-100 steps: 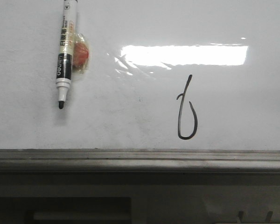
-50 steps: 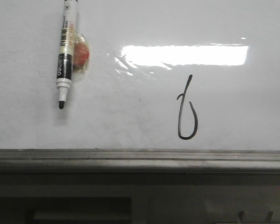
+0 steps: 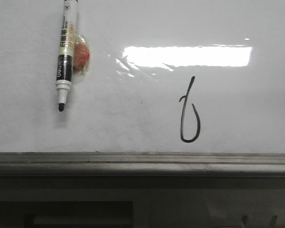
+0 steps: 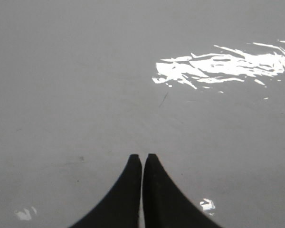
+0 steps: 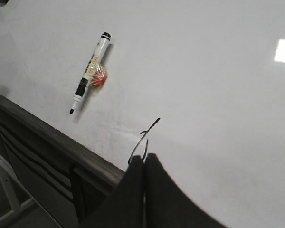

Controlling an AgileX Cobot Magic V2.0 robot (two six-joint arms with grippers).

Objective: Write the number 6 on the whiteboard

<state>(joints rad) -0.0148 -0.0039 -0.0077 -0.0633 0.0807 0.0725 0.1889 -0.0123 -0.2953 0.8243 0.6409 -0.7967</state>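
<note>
The number 6 (image 3: 189, 113) is a thin black stroke on the whiteboard (image 3: 237, 114), right of centre in the front view, just above the rail. A black-and-white marker (image 3: 65, 52) lies free on the board at upper left, tip toward the rail, with a red-orange wrapped lump (image 3: 82, 55) at its side. In the right wrist view the marker (image 5: 90, 74) and the number 6 (image 5: 143, 140) both show, and my right gripper (image 5: 144, 157) is shut and empty, its fingertips covering the stroke's lower end. My left gripper (image 4: 142, 156) is shut over bare whiteboard (image 4: 61, 85).
The grey metal rail (image 3: 142, 162) runs along the board's near edge, with dark framework below it (image 3: 85, 209). A bright rectangular light reflection (image 3: 187, 55) sits above the stroke. The rail (image 5: 52, 137) also shows in the right wrist view.
</note>
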